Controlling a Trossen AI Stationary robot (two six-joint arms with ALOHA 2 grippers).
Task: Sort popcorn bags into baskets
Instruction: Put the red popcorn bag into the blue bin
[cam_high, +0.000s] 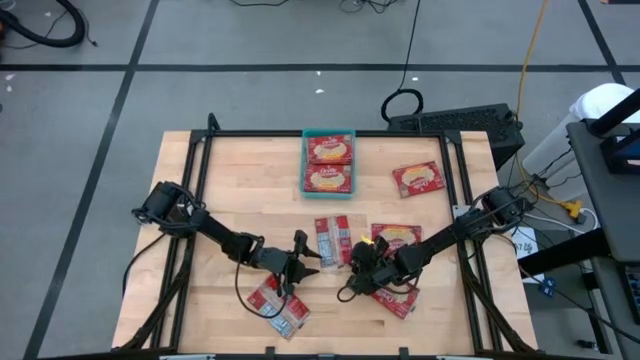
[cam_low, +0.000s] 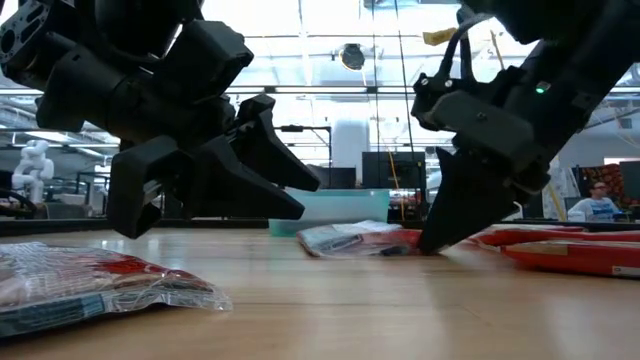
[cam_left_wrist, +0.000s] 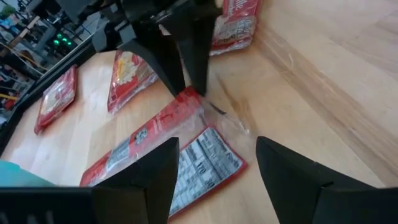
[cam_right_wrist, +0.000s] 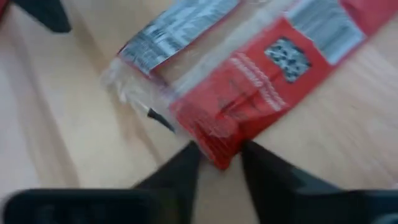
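Sorted: two popcorn bags (cam_high: 329, 164) lay in the basket (cam_high: 306, 134) at the table's (cam_high: 180, 200) far edge.
Left: roughly five bags loose.
Left gripper (cam_high: 299, 262): fingers open, empty.
Right gripper (cam_high: 356, 254): fingers narrowly parted at the centre bag's (cam_high: 333, 240) corner, seemingly ungripped.

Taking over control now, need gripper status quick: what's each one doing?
Left gripper: open, empty, above the face-down popcorn bag.
Right gripper: jaws narrowly apart around that bag's corner; a firm hold cannot be told.
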